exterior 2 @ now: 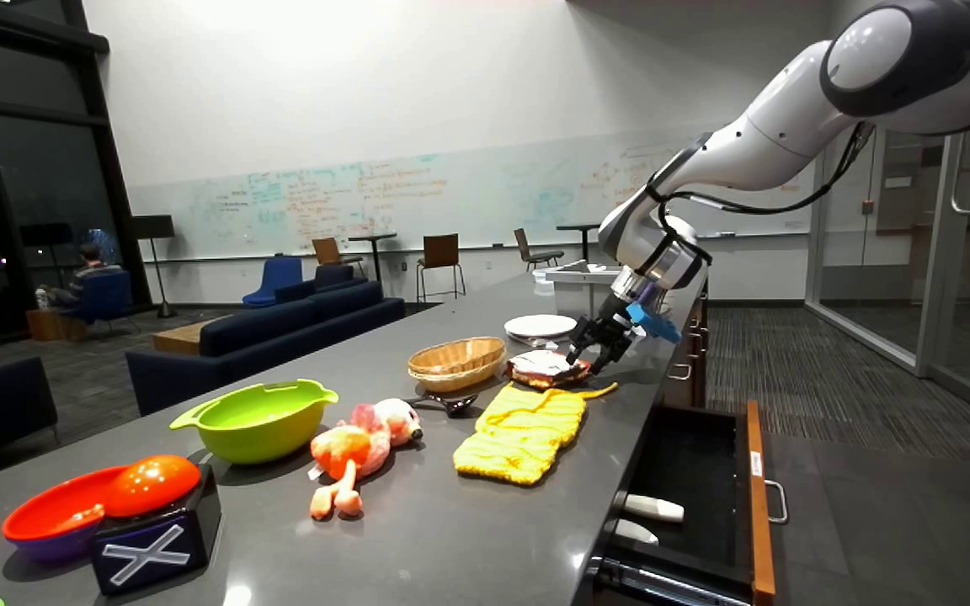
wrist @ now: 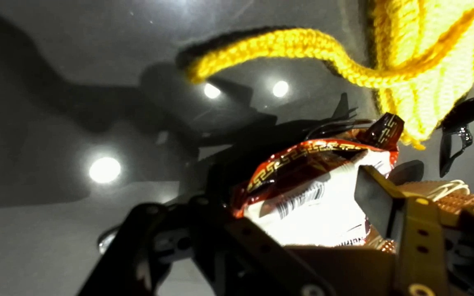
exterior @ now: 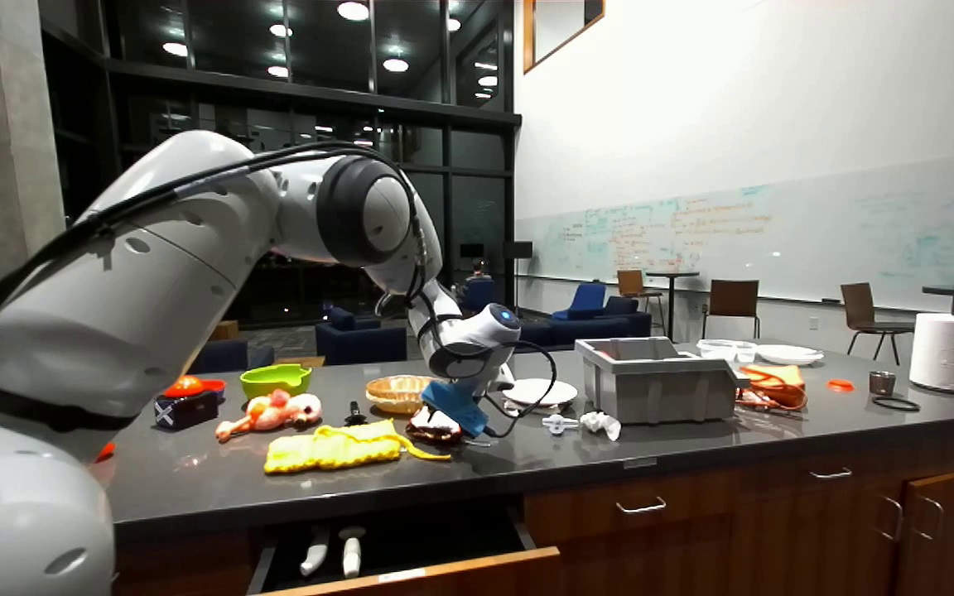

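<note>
One packet, apparently between fingers; its barcode, wrist view only

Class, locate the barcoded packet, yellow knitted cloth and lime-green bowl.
Barcoded packet [wrist: 317,216], wrist view: white panel.
Yellow knitted cloth [exterior 2: 521,435], in an exterior view: middle.
Lime-green bowl [exterior 2: 273,434], in an exterior view: outer wall.

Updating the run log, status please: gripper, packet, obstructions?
Gripper open, astride the packet; contact unclear. Packet on counter, white side up. Yellow knit, wicker basket close by, likely not blocking.
</note>
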Controlling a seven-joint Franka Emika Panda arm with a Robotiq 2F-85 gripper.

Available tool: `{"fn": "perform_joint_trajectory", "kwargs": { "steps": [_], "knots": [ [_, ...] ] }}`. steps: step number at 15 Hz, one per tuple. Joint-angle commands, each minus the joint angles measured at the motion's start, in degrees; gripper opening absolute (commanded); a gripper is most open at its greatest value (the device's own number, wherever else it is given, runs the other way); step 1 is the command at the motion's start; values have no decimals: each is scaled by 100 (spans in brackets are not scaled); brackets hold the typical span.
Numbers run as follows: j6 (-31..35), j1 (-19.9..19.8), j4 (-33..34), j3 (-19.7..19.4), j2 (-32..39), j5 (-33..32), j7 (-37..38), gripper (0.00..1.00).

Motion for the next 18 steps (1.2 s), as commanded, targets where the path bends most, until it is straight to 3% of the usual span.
{"fn": "perform_joint_trajectory", "kwargs": {
  "steps": [1,5,8,18],
  "knots": [
    [-99,-4,-112,0,-159,128,-74,49],
    [-70,11,-141,4,-205,113,-115,17],
    [-49,28,-139,11,-223,112,-165,0],
    [-38,14,-301,-52,-458,100,-282,0]
  ]
}}
